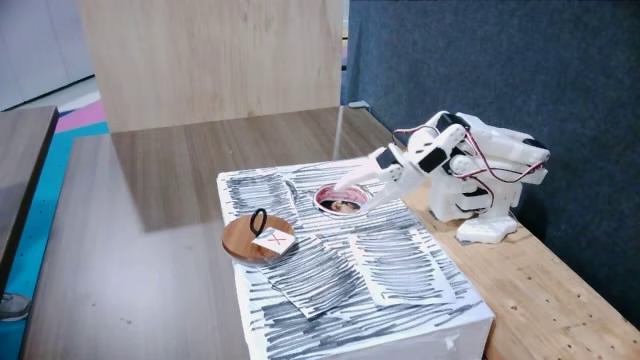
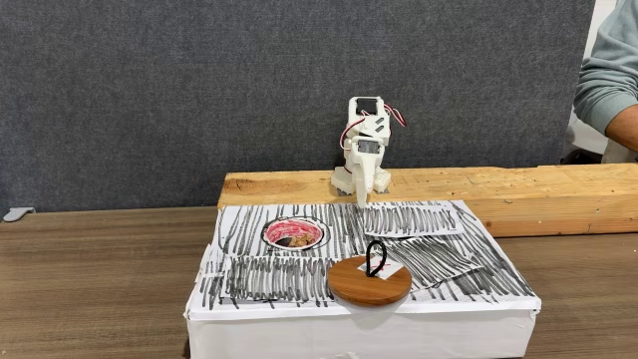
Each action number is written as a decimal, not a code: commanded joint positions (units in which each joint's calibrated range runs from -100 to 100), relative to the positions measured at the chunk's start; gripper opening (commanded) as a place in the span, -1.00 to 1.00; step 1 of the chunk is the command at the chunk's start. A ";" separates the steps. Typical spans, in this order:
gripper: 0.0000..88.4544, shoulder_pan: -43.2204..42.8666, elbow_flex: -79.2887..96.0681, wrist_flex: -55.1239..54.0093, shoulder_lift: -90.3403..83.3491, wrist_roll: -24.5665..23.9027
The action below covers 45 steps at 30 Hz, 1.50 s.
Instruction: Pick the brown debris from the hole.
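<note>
1. Your hand (image 1: 345, 187) reaches down from the white arm (image 1: 470, 160) toward the hole (image 1: 339, 200); in a fixed view its tips seem to sit at the hole's pink rim, but are well above the box top. In a fixed view from the front the hand (image 2: 361, 199) points down behind the box, right of the hole (image 2: 294, 234).
2. You cannot tell just how far the hand's fingers are spread, small and pale as they are against the striped paper, but they have hold of nothing.
3. The brown debris (image 2: 295, 239) lies inside the hole as a small tan lump against the dark interior, ringed by the reddish rim.
4. The hole is cut in the top of a white box (image 2: 359, 324) covered with sheets of black-scribbled paper (image 2: 269, 277).
5. Near the front edge of the box lies a round wooden disc (image 2: 370, 281) with a black ring (image 2: 376, 257) standing on it and a small white tag beside the ring. It is apart from the hole, to the right in the front view.
6. The arm's base stands on a pale wooden plank (image 2: 558, 194) behind the box, and the box rests on a dark wood-grain counter (image 2: 90, 279).
7. A person's grey sleeve (image 2: 608, 85) shows at the far right edge.
</note>
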 commanded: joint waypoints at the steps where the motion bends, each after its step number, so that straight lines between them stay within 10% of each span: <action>1: -0.46 -3.24 -1.23 -0.64 -0.26 3.31; 23: -0.46 4.29 -22.69 0.12 2.84 2.74; 45: -0.46 19.05 -58.54 0.29 61.22 -3.96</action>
